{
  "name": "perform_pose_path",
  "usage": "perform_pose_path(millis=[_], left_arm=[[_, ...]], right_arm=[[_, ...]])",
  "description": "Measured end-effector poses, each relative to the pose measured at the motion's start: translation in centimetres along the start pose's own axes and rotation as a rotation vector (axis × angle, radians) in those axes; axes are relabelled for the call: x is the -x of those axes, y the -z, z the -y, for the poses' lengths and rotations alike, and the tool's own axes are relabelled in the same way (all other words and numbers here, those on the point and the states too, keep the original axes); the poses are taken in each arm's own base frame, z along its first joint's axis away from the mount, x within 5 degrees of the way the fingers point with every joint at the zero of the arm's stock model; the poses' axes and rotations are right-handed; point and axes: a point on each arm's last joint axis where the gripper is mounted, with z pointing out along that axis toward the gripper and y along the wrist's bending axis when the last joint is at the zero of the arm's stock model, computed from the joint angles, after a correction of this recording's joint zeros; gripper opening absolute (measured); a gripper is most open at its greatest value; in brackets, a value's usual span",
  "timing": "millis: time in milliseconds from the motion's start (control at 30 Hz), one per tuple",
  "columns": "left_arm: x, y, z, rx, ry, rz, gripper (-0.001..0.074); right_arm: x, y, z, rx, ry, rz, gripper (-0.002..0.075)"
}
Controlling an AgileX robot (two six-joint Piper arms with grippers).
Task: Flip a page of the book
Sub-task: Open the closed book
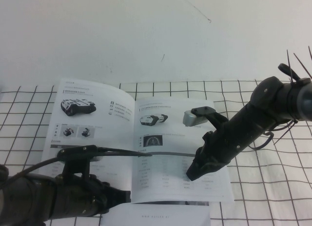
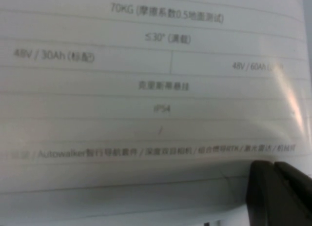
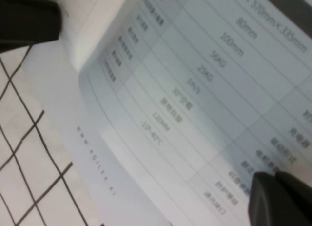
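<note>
The book (image 1: 146,138) lies open on the checked cloth. Its left page (image 1: 92,123) shows a black four-wheeled chassis, two small photos and a table. My right gripper (image 1: 192,174) is shut, its tips down on the lower part of the right-hand page; the right wrist view shows its fingers (image 3: 275,199) together on the table print. My left gripper (image 1: 122,194) is low at the book's near edge by the spine. In the left wrist view its fingers (image 2: 273,187) are together over the bottom of the left page's spec table (image 2: 156,89).
A plain white sheet (image 1: 165,217) with one line of tiny print lies under the book's near edge and shows in the right wrist view (image 3: 83,138). The black-lined white cloth (image 1: 273,187) covers the table. A cable (image 1: 122,152) from the left arm crosses the book.
</note>
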Motion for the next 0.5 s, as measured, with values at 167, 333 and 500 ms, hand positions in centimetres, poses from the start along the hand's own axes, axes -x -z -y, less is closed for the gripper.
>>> perform_pose_path(millis=[167,333,500], left_arm=[[-0.1,0.3,0.9,-0.095,0.0,-0.017,-0.0004],[0.4,1.8,2.3,-0.209,-0.027,0.011,-0.0003],[2.7,4.6,4.1,-0.287,-0.067,0.142,-0.0003]], right_arm=[[-0.1,0.0,0.1,-0.011,0.006,-0.011,0.0001],[-0.1,0.0,0.1,-0.014,0.009,-0.015,0.0001],[-0.1,0.0,0.1,-0.014,0.009,-0.015,0.0001]])
